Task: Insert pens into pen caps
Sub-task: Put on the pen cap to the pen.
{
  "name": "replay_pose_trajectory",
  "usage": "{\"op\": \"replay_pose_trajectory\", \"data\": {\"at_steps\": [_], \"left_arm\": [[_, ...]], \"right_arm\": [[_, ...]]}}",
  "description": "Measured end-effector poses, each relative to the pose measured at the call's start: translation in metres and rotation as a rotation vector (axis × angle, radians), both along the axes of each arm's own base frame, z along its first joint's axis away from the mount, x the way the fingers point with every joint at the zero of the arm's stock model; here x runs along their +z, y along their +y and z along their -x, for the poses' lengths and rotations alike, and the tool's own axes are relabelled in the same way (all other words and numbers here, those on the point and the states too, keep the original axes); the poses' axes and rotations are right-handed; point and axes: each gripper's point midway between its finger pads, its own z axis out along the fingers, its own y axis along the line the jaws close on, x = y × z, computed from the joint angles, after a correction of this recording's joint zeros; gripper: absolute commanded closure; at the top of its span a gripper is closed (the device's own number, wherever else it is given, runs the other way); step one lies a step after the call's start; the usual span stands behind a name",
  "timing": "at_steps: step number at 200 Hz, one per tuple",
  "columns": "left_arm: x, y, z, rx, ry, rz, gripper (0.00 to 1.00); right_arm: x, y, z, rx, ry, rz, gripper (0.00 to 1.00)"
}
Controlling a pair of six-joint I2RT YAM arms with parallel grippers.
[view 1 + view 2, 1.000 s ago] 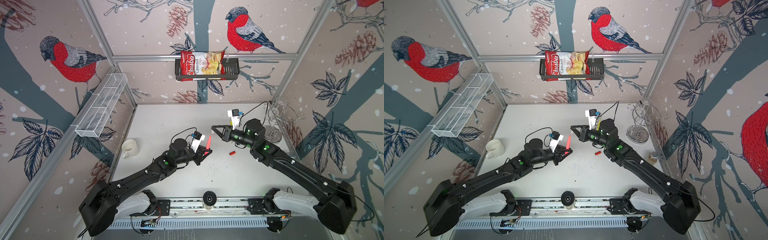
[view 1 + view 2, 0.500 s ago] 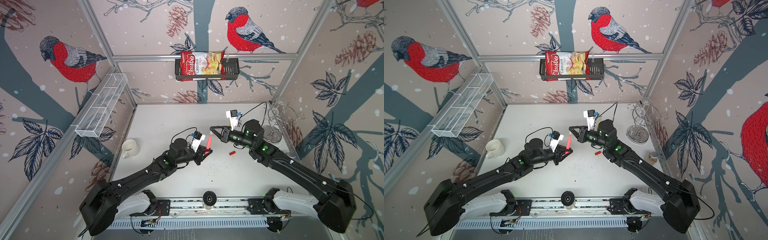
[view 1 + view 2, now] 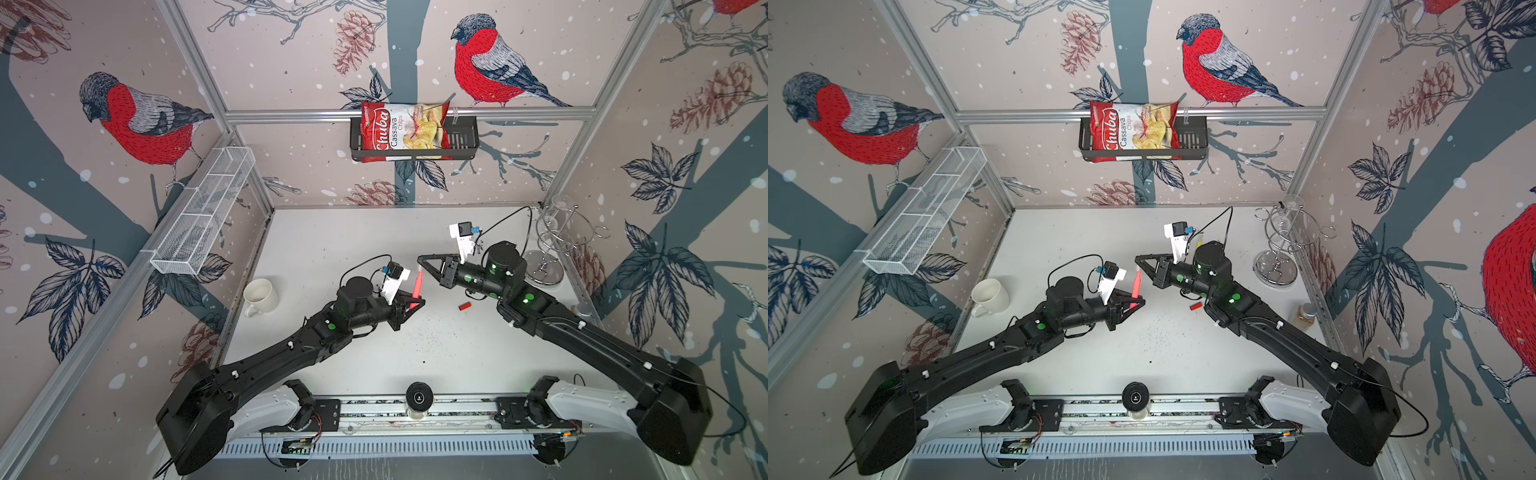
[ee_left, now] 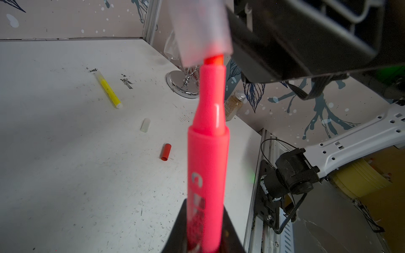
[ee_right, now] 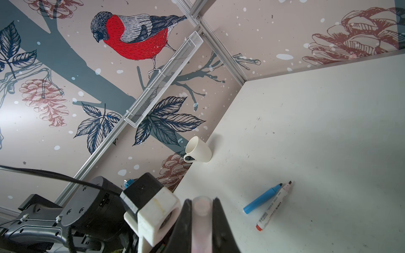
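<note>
1. Left gripper [image 3: 415, 305] [image 3: 1136, 305] [image 4: 203, 230]: raised over the middle of the worktop [image 3: 374, 232]. Jaws clamped narrow on the lower barrel of the neon pink pen [image 3: 418, 286] [image 3: 1135, 286] [image 4: 208, 164]. The pen is held off the surface, tilted, nib end up.
2. Right gripper [image 3: 421, 259] [image 3: 1138, 259] [image 5: 202, 210]: just beyond, pointing toward the left one. Jaws pinched on a translucent cap [image 4: 199, 32] [image 5: 202, 206]. In the left wrist view the cap's open mouth sits over the pen's orange-red nib, and the pen's shoulder is outside the cap.
3. Red cap [image 3: 465, 306] [image 3: 1195, 306] [image 4: 165, 152]: on its side on the worktop beside the right arm, apart from both grippers.
4. Second translucent cap [image 4: 145, 125]: loose on the worktop, between the red cap and the yellow pen [image 4: 109, 91].
5. Yellow pen: lying flat, farther on, whitish at both ends.
6. Blue pen [image 5: 263, 201] and white-bodied pen [image 5: 274, 207]: flat on the worktop, side by side and touching, tips bare. Seen in the right wrist view only.
7. Mug [image 3: 259, 295] [image 3: 990, 295] [image 5: 198, 151]: white, upright, at the worktop's left edge.
8. Jar [image 3: 1304, 318] [image 4: 234, 105]: small, brown contents, at the right edge.
9. Chrome stand [image 3: 544, 266] [image 3: 1277, 266]: in the far right corner.
10. Mesh shelf [image 3: 203, 212]: white wire, on the left wall.
11. Black basket [image 3: 461, 141]: on the back wall, holding a chips bag [image 3: 403, 131].
</note>
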Motion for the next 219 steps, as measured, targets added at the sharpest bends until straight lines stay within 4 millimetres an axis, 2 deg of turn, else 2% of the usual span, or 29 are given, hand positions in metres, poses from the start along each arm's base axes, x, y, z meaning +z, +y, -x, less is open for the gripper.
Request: {"op": "replay_pose_trajectory", "data": {"at_steps": [97, 219], "left_arm": [[0.011, -0.003, 0.008, -0.040, 0.005, 0.061, 1.00], [0.039, -0.009, 0.024, -0.131, 0.041, 0.183, 1.00]], "right_arm": [[0.004, -0.004, 0.017, 0.028, -0.045, -0.042, 1.00], [0.023, -0.003, 0.035, 0.107, -0.208, -0.090, 0.99]]}}
